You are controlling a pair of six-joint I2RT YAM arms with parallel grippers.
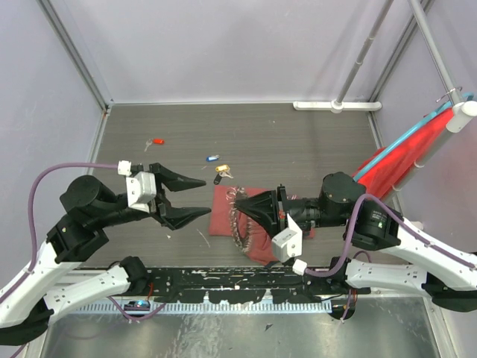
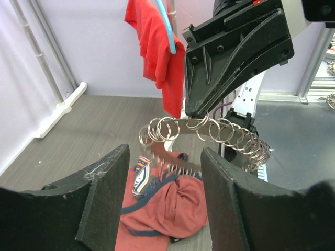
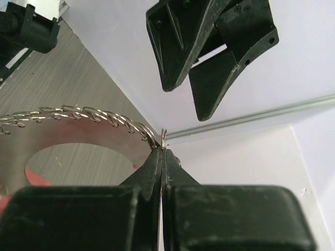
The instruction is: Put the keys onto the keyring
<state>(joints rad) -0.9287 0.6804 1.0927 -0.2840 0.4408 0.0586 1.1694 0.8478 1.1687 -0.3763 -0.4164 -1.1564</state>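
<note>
1. Near the table's (image 1: 313, 142) middle, the black two-finger right gripper (image 1: 238, 198) is clamped tight on the large thin-wire keyring (image 1: 238, 227) fringed with silvery rings, holding it above the dark-red cloth bag (image 1: 222, 220).
2. The black left gripper (image 1: 207, 197) hovers near it, jaws wide apart, holding nothing.
3. Small colour-headed loose metal keys (image 1: 214, 158) lie toward the far edge, a red-headed one (image 1: 156, 140) farthest left.

The right gripper (image 1: 234, 196) hides half the keyring (image 1: 240, 228) (top view); the keys (image 1: 214, 158) are mere specks.

Bright, even light; soft shadows
</note>
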